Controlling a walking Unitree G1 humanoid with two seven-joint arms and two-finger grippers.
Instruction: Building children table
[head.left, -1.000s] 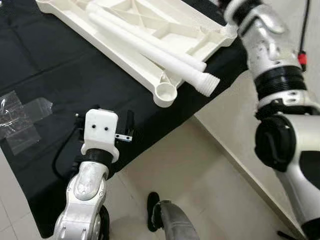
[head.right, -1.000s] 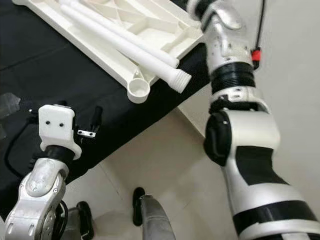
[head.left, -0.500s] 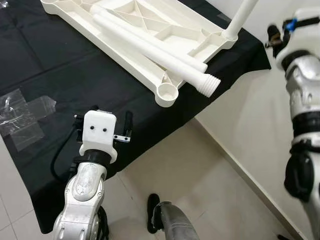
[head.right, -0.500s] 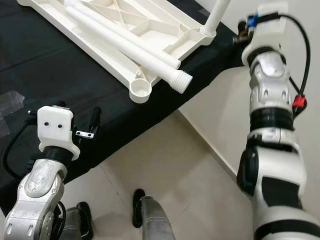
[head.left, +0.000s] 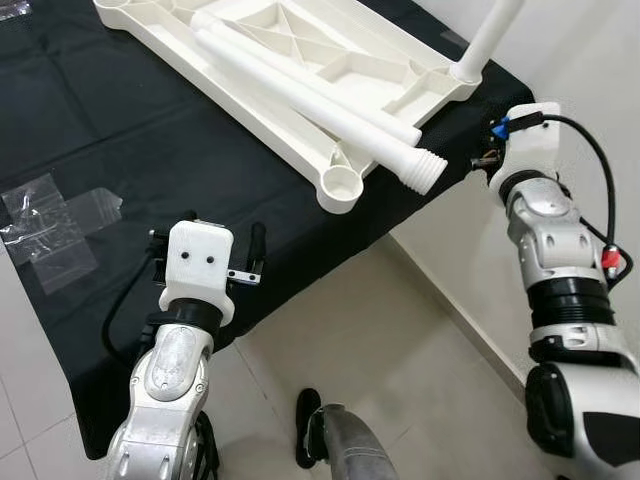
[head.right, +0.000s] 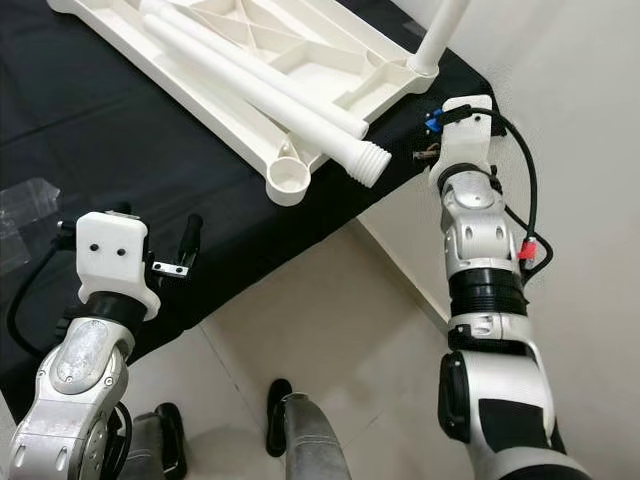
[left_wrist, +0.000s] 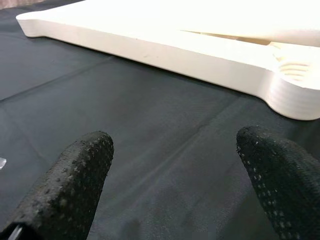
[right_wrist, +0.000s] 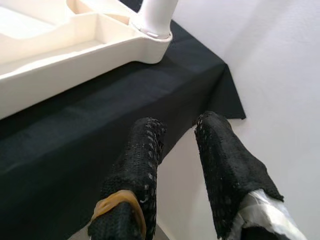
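The white plastic tabletop (head.left: 300, 60) lies upside down on the black cloth (head.left: 120, 150) that covers the work surface, with its ribbed underside facing up, and I judge it to be light but stiff, hollow moulded plastic that will slide easily on the cloth if I push it from the side. Two loose legs (head.left: 320, 90) lie along it, side by side; the longer one sticks out over the near corner and shows its threaded end (head.left: 425, 172), and beside that end the corner has an empty round socket (head.left: 338, 183). One leg already stands upright in the far corner socket (head.left: 470, 65), near my right gripper (right_wrist: 175, 145), which hangs just off the table edge with its fingers close together and holding nothing. My left gripper (left_wrist: 175, 165) is low over the cloth in front of the tabletop rim, fingers spread wide and empty. The legs are smooth round tubes, so I think they may be slippery and can roll; I would take one around the middle of the shaft, not on the thread, because the thread must stay free for screwing in. Some clear plastic bags (head.left: 50, 225) lie on the cloth to my left
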